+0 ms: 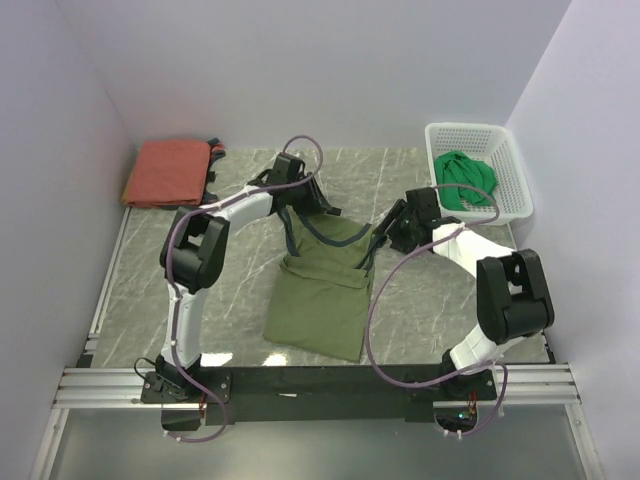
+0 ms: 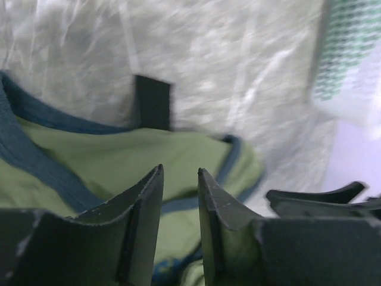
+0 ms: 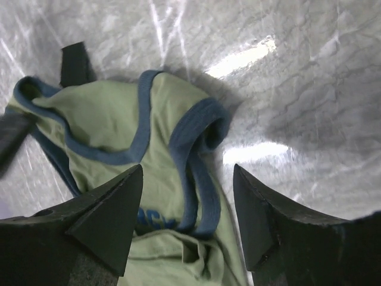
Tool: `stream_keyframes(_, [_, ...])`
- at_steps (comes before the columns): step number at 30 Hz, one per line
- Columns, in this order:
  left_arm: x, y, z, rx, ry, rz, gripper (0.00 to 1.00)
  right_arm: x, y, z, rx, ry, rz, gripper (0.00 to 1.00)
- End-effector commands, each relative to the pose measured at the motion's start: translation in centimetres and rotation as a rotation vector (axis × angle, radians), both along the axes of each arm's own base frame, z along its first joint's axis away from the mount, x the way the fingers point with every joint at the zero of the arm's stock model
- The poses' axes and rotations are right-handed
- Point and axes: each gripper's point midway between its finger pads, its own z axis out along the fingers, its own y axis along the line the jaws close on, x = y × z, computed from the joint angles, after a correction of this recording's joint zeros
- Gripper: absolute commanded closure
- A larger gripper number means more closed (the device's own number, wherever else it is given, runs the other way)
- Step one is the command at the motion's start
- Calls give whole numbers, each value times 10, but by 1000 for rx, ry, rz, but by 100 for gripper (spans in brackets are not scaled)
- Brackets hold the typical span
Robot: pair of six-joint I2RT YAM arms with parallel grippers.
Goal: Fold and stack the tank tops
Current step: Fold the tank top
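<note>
Lying folded into a flat rectangle at the far left corner of the marble-patterned table (image 1: 240, 310), the rust-red tank top (image 1: 170, 172) looks finished and parked there as the base of the stack, well apart from the work in the middle.

Next comes the left gripper (image 1: 300, 195), reaching to the far end of the olive tank top (image 1: 320, 300). In its wrist view the fingers (image 2: 149, 202) stand only narrowly apart and nothing is pinched between them. The navy-trimmed cloth lies just beyond the tips, so this reads as lining up on a strap, not a grip.

The olive top sits at centre with its hem toward the arm bases and its straps bunched at the far end, probably half arranged for folding.

The right gripper (image 3: 187, 179) hangs over the right-hand strap (image 3: 199, 128) with its jaws spread wide and empty. I judge that both arms mean to take the shoulders together.

Blue lettering (image 3: 152, 220) on the chest is partly buried under a fold and too blurred to read. A black label shows at the top's far edge.

At far right, the white mesh basket (image 1: 512, 165) holds the crumpled bright green tank top (image 1: 468, 180), apparently waiting its turn.
</note>
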Motion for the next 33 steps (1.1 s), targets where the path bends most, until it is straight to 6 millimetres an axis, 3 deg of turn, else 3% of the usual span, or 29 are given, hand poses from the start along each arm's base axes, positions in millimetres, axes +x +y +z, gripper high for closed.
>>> stream_keyframes(1, [-2, -24, 14, -37, -64, -112, 66, 16, 2, -2, 76, -38, -58, 32])
stream_keyframes(5, [-6, -29, 1, -35, -45, -114, 68, 28, -7, -10, 99, -46, -124, 32])
stream_keyframes(8, [-15, -32, -10, -35, -17, -124, 76, 34, -13, -16, 123, -41, -171, 33])
stream_keyframes(11, [-33, -33, -24, -19, 9, -129, 80, 43, -9, -21, 177, -46, -189, 36])
stream_keyframes(13, [-37, -34, -22, -26, 3, -131, 79, 47, -6, -21, 213, -53, -204, 39])
stream_keyframes(16, [-45, -38, -22, -25, 7, -149, 80, 49, -1, -28, 255, -33, -209, 50])
stream_keyframes(20, [-59, -45, -21, -16, 15, -172, 83, 49, 2, -37, 271, -9, -212, 75])
stream_keyframes(22, [-64, -47, -13, -13, -3, -176, 83, 48, 1, -37, 256, -13, -206, 83])
stream_keyframes(25, [-73, -50, -10, 2, 2, -183, 83, 54, -2, -28, 217, -36, -181, 93])
stream_keyframes(28, [-80, -49, -18, 42, 31, -180, 85, 65, -5, -5, 157, -107, -133, 100])
stream_keyframes(31, [-87, -42, -30, 81, 55, -156, 87, 79, -7, 33, 49, -213, -76, 100])
stream_keyframes(33, [-92, -38, -38, 111, 74, -143, 89, 76, -6, 53, -47, -269, -31, 100])
